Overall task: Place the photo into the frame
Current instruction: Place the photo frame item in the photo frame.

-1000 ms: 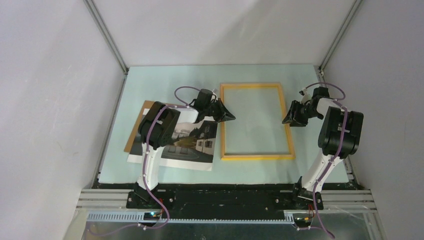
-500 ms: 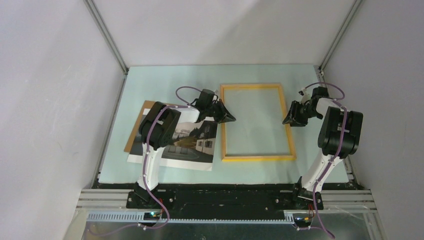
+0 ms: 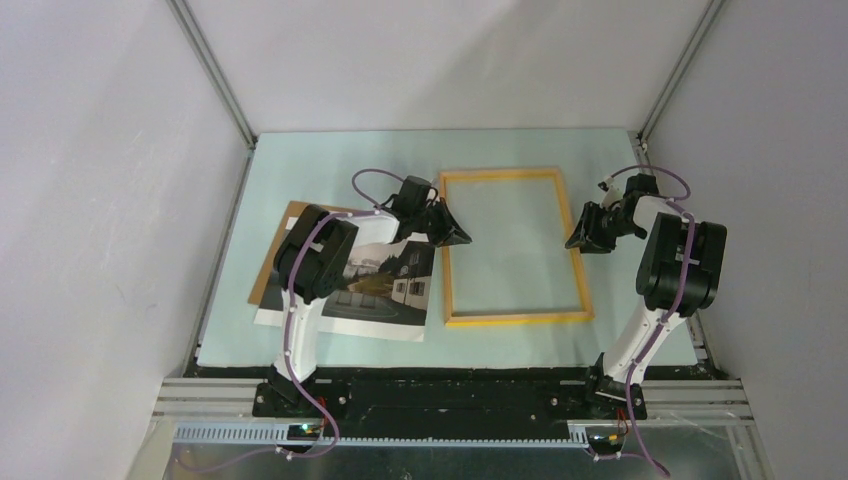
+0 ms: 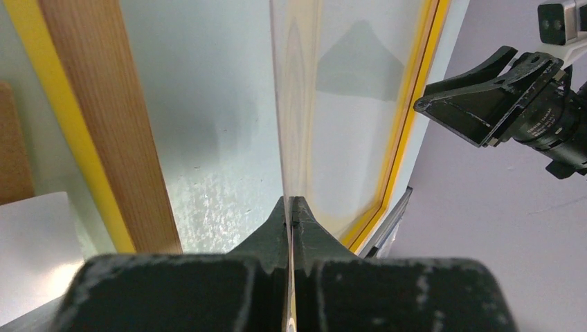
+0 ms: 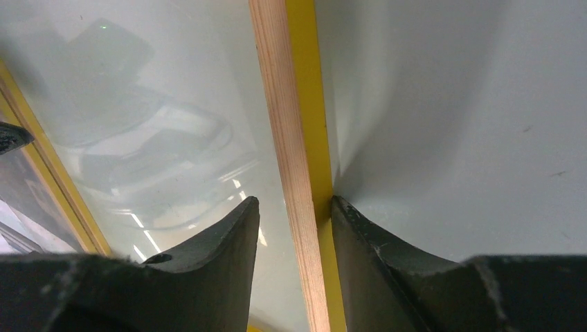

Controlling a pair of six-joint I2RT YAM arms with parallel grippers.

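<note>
From my remote seat I saw the frame [image 3: 512, 319] lying flat near the middle of the table [image 3: 330, 165], with its long sides running from near to far. The left gripper [image 3: 455, 236] stood at the frame's left edge. In its wrist view the fingers [image 4: 263, 238] were pressed together on a thin clear sheet, which I took for the pane [image 4: 346, 138] of the frame, seen almost edge-on. The right gripper [image 3: 574, 242] sat astride the right edge. Its outer finger [image 5: 374, 242] touched the yellow side, while the inner finger stood a little apart from the wood, so the jaws were not clamped. The photo [image 3: 385, 290] lay outside the frame, just beside its left edge with only a narrow strip of table between them. It rested on a brown backing board [image 3: 272, 270], which showed past it on the left and far sides, and the left arm covered the photo's far corner. There was open table beyond the far edge of the frame and also at its near edge. On the right, a wider band remained before the table's border.
</note>
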